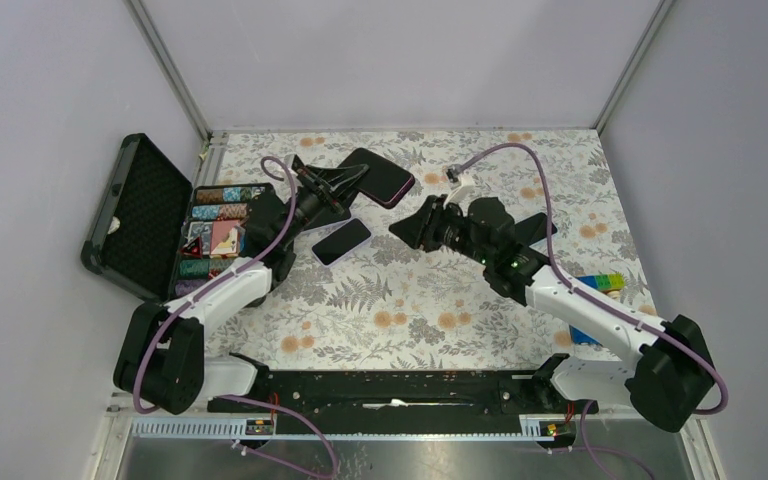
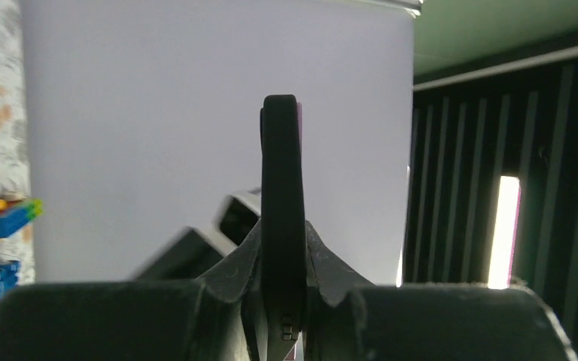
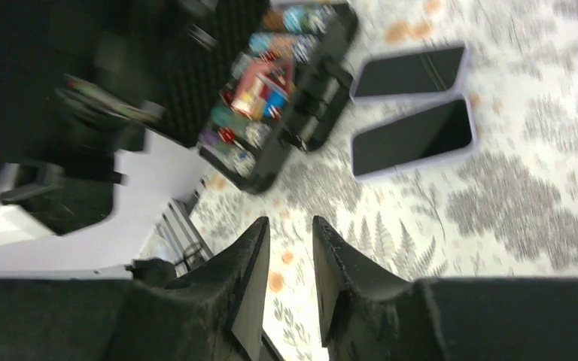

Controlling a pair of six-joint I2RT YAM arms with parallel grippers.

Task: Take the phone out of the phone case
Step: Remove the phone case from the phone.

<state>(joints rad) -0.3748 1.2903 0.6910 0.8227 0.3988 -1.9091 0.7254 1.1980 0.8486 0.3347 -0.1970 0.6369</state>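
Matt black phone case (image 2: pixel 282 210), glossy phone (image 1: pixel 342 241) screen.

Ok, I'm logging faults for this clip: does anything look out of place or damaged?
Nothing looks spilled or damaged. The only oddity: the phone case is clamped edge-on in the left gripper, with the phone still in it, while other phones lie flat on the floral table.

I see other phones (image 1: pixel 341 241) lying flat, screen up, lavender-edged. The pink-edged phone is still in its black case, clamped in the left gripper (image 1: pixel 352 183).
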